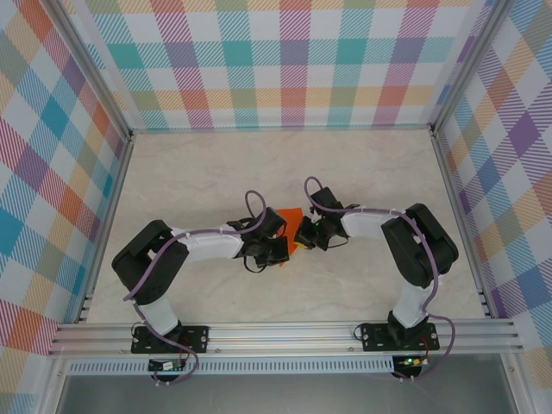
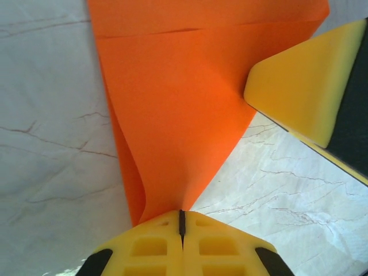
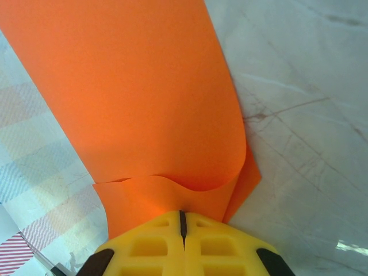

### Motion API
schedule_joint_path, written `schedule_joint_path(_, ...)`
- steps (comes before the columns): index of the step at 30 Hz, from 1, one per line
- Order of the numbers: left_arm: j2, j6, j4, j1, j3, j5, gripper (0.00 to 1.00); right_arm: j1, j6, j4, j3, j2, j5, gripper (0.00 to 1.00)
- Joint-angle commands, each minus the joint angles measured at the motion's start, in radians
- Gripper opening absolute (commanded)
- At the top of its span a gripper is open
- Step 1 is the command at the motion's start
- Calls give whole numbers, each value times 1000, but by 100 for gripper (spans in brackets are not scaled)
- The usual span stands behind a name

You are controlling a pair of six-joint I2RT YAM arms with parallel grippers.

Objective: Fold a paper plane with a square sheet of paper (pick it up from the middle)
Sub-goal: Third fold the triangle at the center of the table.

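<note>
Orange, thin and smooth, the square sheet of paper (image 1: 291, 226) is held between both arms over the middle of the table. On the left, the left gripper (image 2: 181, 221) has its ribbed yellow fingers pressed together on a pinched corner, and a straight crease crosses the sheet. On the right, the right gripper (image 3: 182, 221) is likewise clamped on an edge, where the paper curls over softly. Pale, veined marble-look tabletop (image 1: 216, 172) lies below, with pastel plaid walls (image 1: 293, 60) around

Orange paper (image 2: 178, 115); yellow jaws; pastel plaid walls (image 1: 259, 60).
</note>
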Motion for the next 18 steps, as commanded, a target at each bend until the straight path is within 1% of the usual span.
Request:
schedule_joint_path(1, 17, 9, -50, -2, -18, -28, 4, -8, -8, -109, -28, 63, 83, 2)
schedule_joint_path(8, 33, 5, -54, -2, -25, -32, 2, -9, -14, -110, -23, 62, 80, 2)
schedule_joint_path(11, 39, 5, -57, -1, -28, -30, 1, -14, -45, -79, -15, 38, 54, 2)
schedule_joint_path(18, 35, 3, -71, -2, -35, -31, 0, -22, -272, -56, 46, -74, -48, 3)
